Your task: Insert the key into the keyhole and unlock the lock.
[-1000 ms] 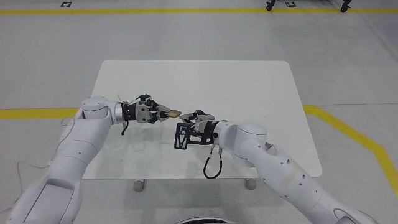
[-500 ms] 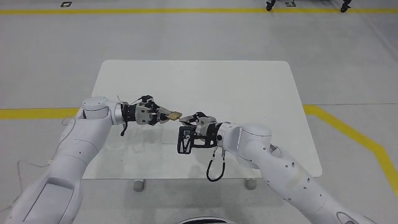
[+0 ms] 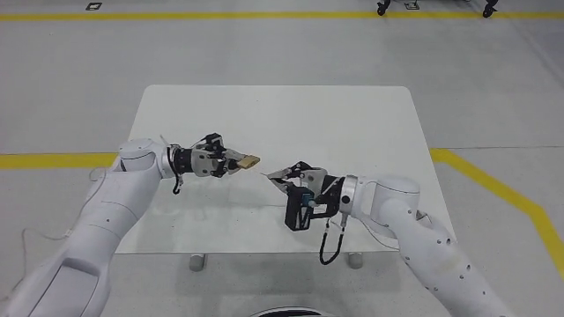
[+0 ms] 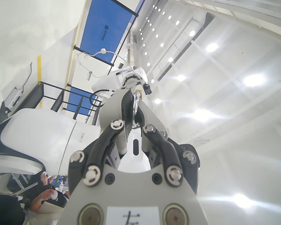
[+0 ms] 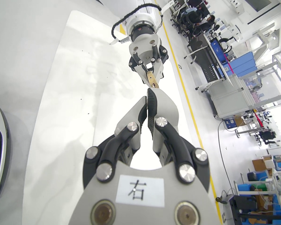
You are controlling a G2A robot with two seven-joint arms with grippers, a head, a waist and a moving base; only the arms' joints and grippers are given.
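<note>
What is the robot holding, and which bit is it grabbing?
Left gripper pinches the brass lock by its silver shackle. Right gripper is shut; whether on a key is unclear.

- White table (image 3: 370, 114), rectangular, with rounded corners and a plain top.
- Scattered over the top, a few tiny dark specks (image 5: 80, 98).
- Under the near edge, two round feet (image 3: 196, 261).
- Beneath, pale grey floor (image 3: 264, 53) marked with yellow lines (image 3: 264, 15), one showing on both sides of the table.

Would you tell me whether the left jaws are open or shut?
Shut on the lock: the left gripper pinches its silver shackle between its jaws, brass body sticking out.
</note>
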